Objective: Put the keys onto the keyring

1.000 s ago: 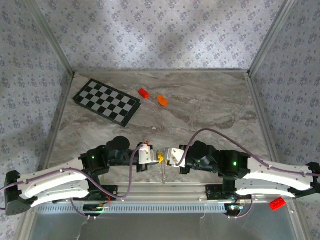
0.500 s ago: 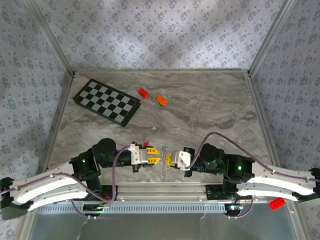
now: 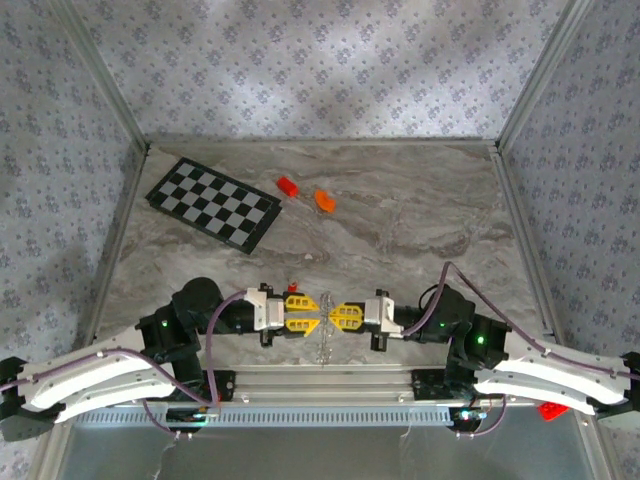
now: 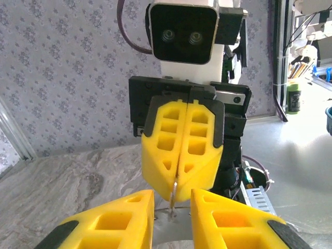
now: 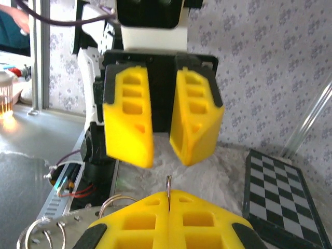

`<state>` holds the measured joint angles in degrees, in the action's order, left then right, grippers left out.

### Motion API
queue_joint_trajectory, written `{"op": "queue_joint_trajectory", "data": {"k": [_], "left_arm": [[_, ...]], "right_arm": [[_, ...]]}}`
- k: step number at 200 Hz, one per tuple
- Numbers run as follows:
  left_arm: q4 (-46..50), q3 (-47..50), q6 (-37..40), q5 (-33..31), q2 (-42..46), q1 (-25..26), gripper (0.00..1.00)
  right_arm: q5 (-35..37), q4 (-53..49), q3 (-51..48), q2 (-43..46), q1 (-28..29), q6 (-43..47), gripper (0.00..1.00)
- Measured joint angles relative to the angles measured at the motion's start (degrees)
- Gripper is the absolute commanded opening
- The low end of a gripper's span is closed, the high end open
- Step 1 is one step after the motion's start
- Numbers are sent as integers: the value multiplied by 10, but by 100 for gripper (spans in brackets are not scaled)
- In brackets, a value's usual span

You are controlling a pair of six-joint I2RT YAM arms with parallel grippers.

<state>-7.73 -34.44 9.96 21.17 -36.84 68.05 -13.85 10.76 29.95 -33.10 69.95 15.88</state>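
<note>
The keyring (image 3: 322, 335), a thin silvery loop with a chain-like edge, hangs between the two grippers near the table's front edge. My right gripper (image 5: 168, 196) is shut on its thin wire (image 5: 168, 184). In the left wrist view the right gripper (image 4: 179, 181) shows pinching the keyring (image 4: 175, 193). My left gripper (image 4: 172, 196) faces it tip to tip, open, with its fingers on either side of the ring and not touching it. In the top view the left gripper (image 3: 297, 311) and right gripper (image 3: 345, 316) nearly meet. A tiny red-headed key (image 3: 293, 287) lies just behind the left gripper.
A checkered board (image 3: 213, 203) lies at the back left, with a red brick (image 3: 287, 185) and an orange block (image 3: 325, 200) to its right. Another red brick (image 3: 548, 409) sits under the right arm. Thin metal loops (image 5: 41, 233) rest by the near rail.
Both arms have risen and straightened, and the wrists have turned so the yellow fingers face up and point tip to tip. The ring still hangs between them.
</note>
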Motion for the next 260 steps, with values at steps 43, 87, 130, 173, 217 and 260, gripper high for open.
{"op": "queue_joint_trajectory", "data": {"k": [43, 87, 130, 173, 217, 260], "left_arm": [[0, 0, -4, 7, 0, 0, 21], [-1, 1, -4, 12, -1, 0, 18], [-3, 1, -4, 16, -3, 0, 18], [-20, 1, -4, 17, -6, 0, 19], [-44, 1, -3, 28, -40, 0, 16], [-56, 1, -3, 33, -45, 0, 15]], "right_arm": [[-25, 39, -1, 0, -8, -7, 0], [-36, 51, -1, 0, -8, -14, 0], [-38, 53, -1, 0, -8, -15, 0], [-38, 52, -1, -1, -8, -15, 0], [-38, 51, -2, -7, -10, -15, 0], [-40, 49, -2, -1, -11, -15, 0]]}}
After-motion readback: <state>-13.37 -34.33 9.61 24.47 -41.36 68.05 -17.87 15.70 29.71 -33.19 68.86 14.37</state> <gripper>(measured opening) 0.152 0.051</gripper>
